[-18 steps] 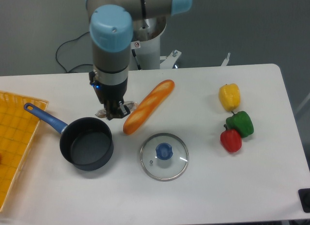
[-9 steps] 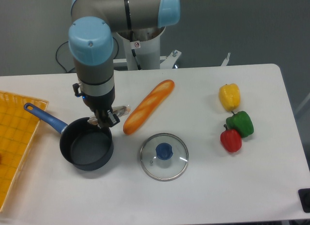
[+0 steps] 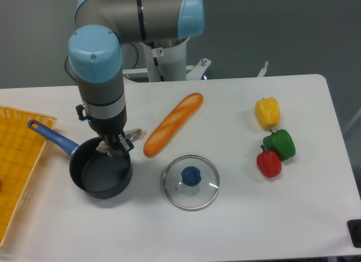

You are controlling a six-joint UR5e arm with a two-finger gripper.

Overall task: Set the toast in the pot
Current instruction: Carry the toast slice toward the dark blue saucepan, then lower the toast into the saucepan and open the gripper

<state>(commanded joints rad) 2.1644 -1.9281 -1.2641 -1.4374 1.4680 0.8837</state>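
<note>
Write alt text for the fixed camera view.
The gripper holds the toast over the pot's far rim. On the white table lie a baguette, glass lid and three peppers.

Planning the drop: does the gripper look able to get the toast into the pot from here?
Probably yes. The gripper hangs over the pot's far rim with the toast apparently in it; the pot is open, the glass lid lying aside.
</note>
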